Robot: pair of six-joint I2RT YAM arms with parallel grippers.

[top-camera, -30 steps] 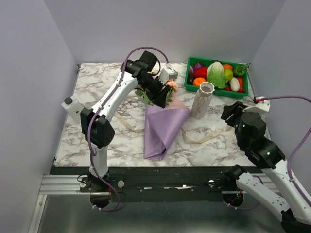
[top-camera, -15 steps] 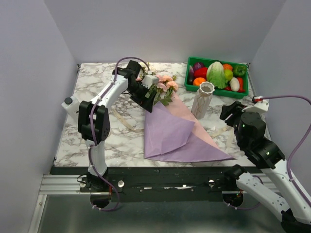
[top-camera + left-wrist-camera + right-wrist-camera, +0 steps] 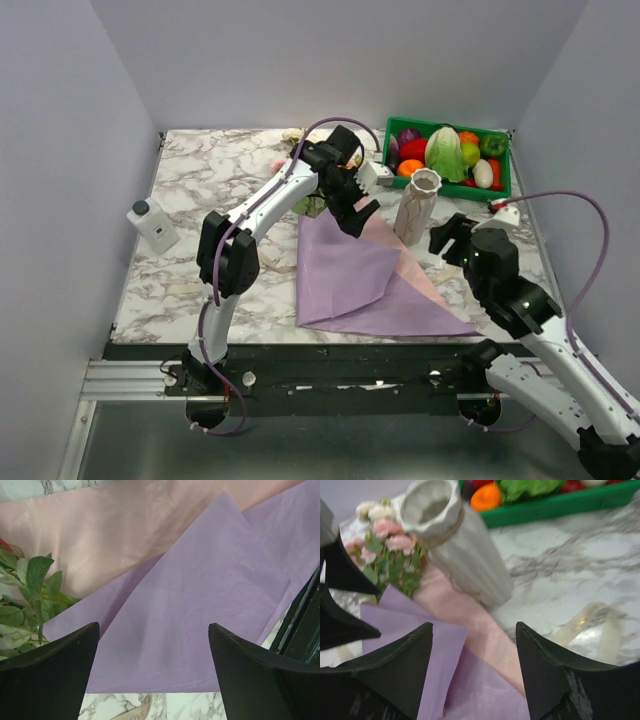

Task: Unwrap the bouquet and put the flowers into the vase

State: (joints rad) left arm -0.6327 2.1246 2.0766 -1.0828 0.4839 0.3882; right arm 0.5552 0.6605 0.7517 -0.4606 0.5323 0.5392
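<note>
**Two open grippers above an opened bouquet wrap**

Two arms reach over a marble-patterned table (image 3: 190, 180), shown from above and from each wrist. The largest item on it is the wrapping paper (image 3: 350, 275), a lilac sheet over a pale pink one. It lies spread flat near the centre, with one corner close to the near edge.

A green crate (image 3: 500, 187) of plastic vegetables (image 3: 445, 150) sits at the far right. The vase (image 3: 417, 205) stands upright in front of the crate, with its base at the edge of the pink sheet.

The flowers (image 3: 387, 545) lie on the table at the far corner of the paper, just left of the vase and outside it. In the top view the left arm hides most of them. In the left wrist view only their green leaves (image 3: 30, 595) show, on the pink sheet.

The left gripper (image 3: 358, 212) hangs over the lilac sheet beside the leaves. Its jaws are spread wide and hold nothing. The right gripper (image 3: 445, 240) points toward the vase and the near side of the paper from the right. Its jaws are also apart, with nothing between them.

A loop of cream ribbon (image 3: 590, 625) lies loose on the marble right of the vase. A small white bottle (image 3: 152, 222) stands at the table's left edge.
</note>
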